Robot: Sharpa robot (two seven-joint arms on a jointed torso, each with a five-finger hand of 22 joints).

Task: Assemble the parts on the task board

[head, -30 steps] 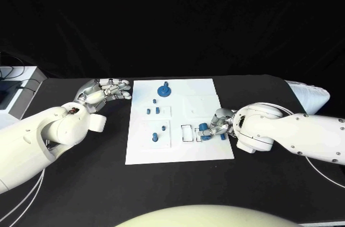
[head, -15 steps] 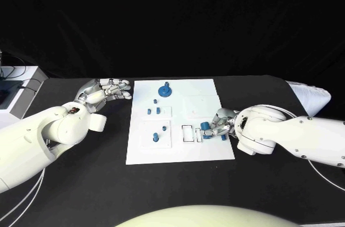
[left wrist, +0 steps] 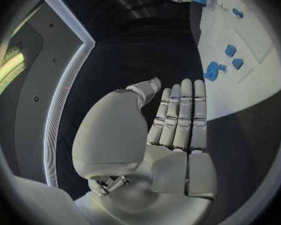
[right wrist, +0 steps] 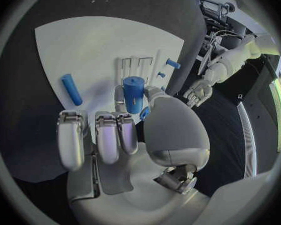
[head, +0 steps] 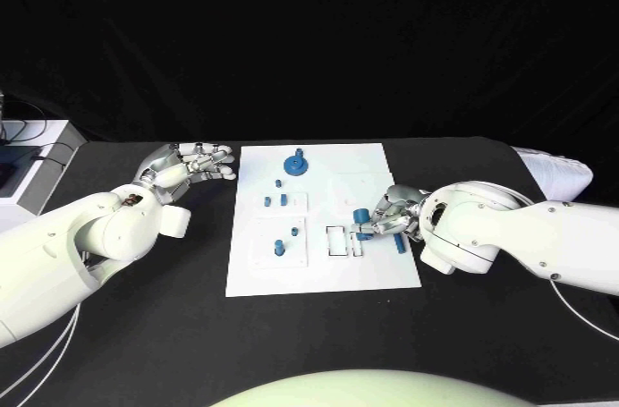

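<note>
1. Blue cylinder part (right wrist: 133, 91): pinched in the right robot hand (head: 391, 212), over the right side of the task board (head: 323, 273).
2. Blue rod (right wrist: 72, 89): lying loose on the board.
3. Left robot hand (head: 191, 164): off the board's left edge above the desk (head: 155, 335), fingers extended, holding nothing.

Both arms wore smooth, glossy white shells, bulging into rounded housings at the forearm and wrist. The left robot hand (head: 191, 164) and the right robot hand (head: 391, 212) were silver-grey metal, built of segmented fingers with paler, rounded tips. Thin white cables trailed beneath the left arm and looped under the right arm.
</note>
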